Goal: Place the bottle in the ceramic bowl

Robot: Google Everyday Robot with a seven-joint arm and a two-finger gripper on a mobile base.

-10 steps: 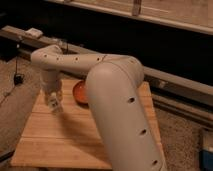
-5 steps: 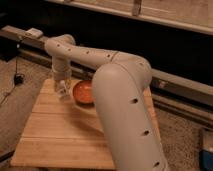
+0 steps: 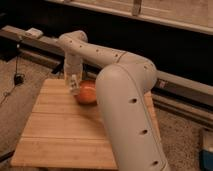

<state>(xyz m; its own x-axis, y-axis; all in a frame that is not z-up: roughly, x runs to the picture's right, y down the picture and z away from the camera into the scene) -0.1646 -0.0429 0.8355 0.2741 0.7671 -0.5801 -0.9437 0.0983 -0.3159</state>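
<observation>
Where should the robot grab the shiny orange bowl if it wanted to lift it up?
Probably by the rim, coming down from above. The glossy orange-red ceramic bowl is round, shallow and sits flat on the wooden table, so its thin edge is the only handhold. The near edge looks freest: the gripper hangs by its far-left edge and the white arm hides its right side.

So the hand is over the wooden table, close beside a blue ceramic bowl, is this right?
Not quite. The ceramic bowl is glossy orange-red, not blue, as the camera view shows. The rest holds: the hand hangs over the wooden table, close beside it.
</observation>
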